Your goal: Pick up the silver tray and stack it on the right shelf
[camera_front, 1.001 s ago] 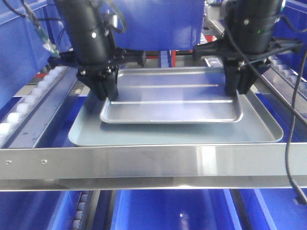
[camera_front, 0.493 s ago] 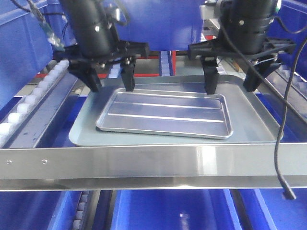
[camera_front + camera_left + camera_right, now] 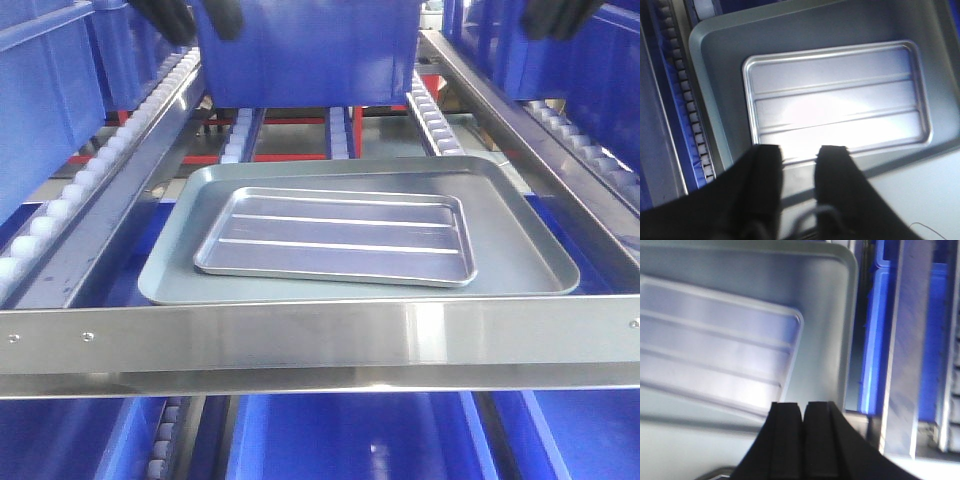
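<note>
The silver tray (image 3: 335,235) lies flat and slightly skewed inside the larger blue-grey tray (image 3: 525,240), on the right shelf with its polished front crossbar (image 3: 320,335). Nothing holds it. Both arms hang high above it. My left gripper (image 3: 195,18) shows only at the top edge of the front view; in its wrist view the left gripper (image 3: 799,152) is open and empty over the near rim of the silver tray (image 3: 837,95). My right gripper (image 3: 801,409) has its fingers pressed together, empty, above the corner of the silver tray (image 3: 715,350); only a black part of the right gripper (image 3: 560,12) shows in the front view.
A blue bin (image 3: 305,50) stands on the shelf behind the trays. Rails of white rollers (image 3: 60,210) run along the left, with more rollers (image 3: 430,115) at the back right. Blue bins (image 3: 350,440) sit on the level below.
Both grippers let go of the silver tray and rose up out of most of the front view. The tray dropped flat into the larger tray. The right gripper went from open to shut.
</note>
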